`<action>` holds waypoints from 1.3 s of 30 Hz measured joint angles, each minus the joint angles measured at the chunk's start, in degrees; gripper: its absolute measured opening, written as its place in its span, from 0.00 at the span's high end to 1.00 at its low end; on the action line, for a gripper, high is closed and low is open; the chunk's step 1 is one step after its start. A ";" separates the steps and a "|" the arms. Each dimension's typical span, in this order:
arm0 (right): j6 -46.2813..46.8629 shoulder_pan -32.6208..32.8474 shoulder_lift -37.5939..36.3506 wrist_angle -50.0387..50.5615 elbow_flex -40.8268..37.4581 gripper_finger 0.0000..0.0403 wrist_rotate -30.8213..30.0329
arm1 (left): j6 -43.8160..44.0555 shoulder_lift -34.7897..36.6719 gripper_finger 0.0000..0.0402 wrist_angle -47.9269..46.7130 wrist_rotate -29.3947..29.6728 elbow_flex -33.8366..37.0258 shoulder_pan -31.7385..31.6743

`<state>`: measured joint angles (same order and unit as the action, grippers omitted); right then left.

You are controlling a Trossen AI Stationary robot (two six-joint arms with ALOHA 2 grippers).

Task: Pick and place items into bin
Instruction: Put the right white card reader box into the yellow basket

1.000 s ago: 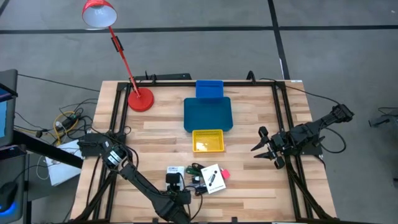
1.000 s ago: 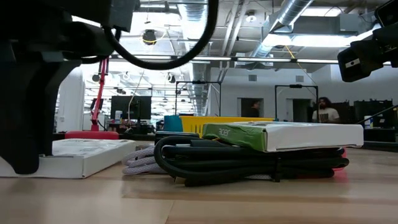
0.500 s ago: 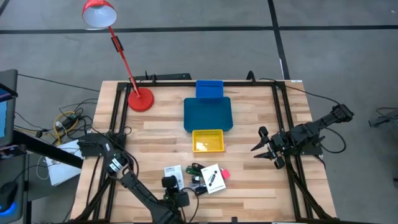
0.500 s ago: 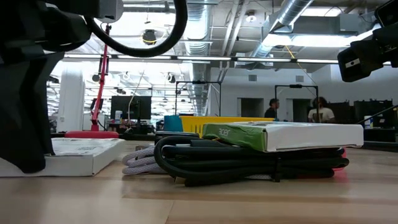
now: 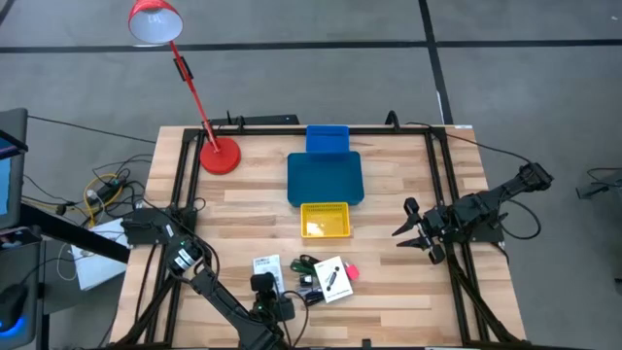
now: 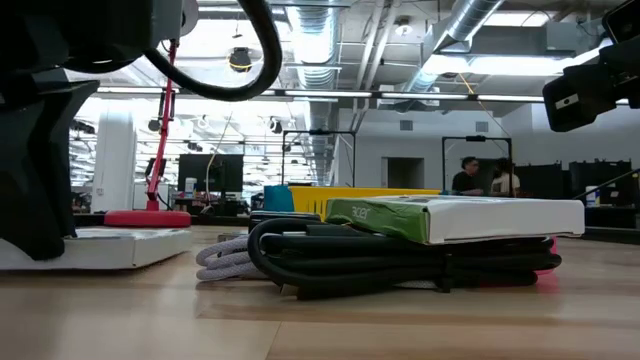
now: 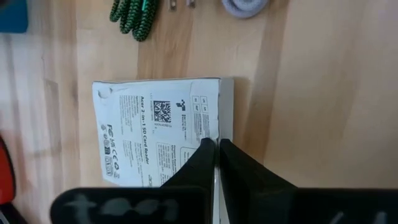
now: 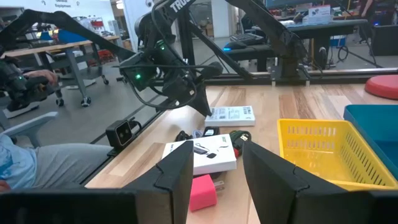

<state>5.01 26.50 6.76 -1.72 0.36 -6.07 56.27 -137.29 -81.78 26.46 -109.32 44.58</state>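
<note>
A flat white printed card box (image 5: 264,263) lies near the table's near edge, and my left gripper (image 5: 262,280) stands over it, shut. To its right is a pile. It holds a second white box (image 5: 330,279) with a green side (image 6: 380,213), resting on coiled black cable (image 6: 380,265). A pink-red piece (image 5: 352,270), a green-and-black cord (image 7: 130,15) and a grey cord (image 6: 220,262) are also in it. My right gripper (image 5: 406,233) hovers open over the table's right side, clear of everything. My left gripper (image 7: 217,152) comes down from above onto the white box's short near edge (image 7: 222,127), where the printed face meets the side wall. The fingers (image 7: 202,158) stand almost together there. I cannot tell whether they pinch a thin edge or only press on it. The box lies flat and level (image 6: 110,245).
A yellow mesh basket (image 5: 326,233) sits mid-table, with a blue bin (image 5: 325,178) and a smaller blue box (image 5: 328,139) behind it. A red lamp's base (image 5: 220,156) stands at the far left. Dark frame rails run along both table sides. People stand in the room beyond (image 6: 480,178).
My left gripper has risen a little. The white box has moved away from the pile, and has turned slightly. My right arm has kept still. One person in the background has walked to the right, the other slightly left.
</note>
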 joint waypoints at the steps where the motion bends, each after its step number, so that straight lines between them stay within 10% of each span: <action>1: 0.01 0.01 0.01 0.00 -0.01 0.67 0.00 | 0.09 0.00 1.00 -0.55 0.15 -0.14 0.00; 20: 0.00 0.01 0.02 0.00 -0.02 0.67 0.00 | -1.53 0.20 1.00 -8.27 7.31 -10.62 -1.43; 39: 0.01 0.01 0.00 0.00 0.00 0.67 0.02 | -24.43 0.30 1.00 -8.22 20.33 -17.04 -10.22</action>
<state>5.01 26.50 6.77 -1.72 0.36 -6.05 31.84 -137.00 -90.00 46.79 -126.36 34.36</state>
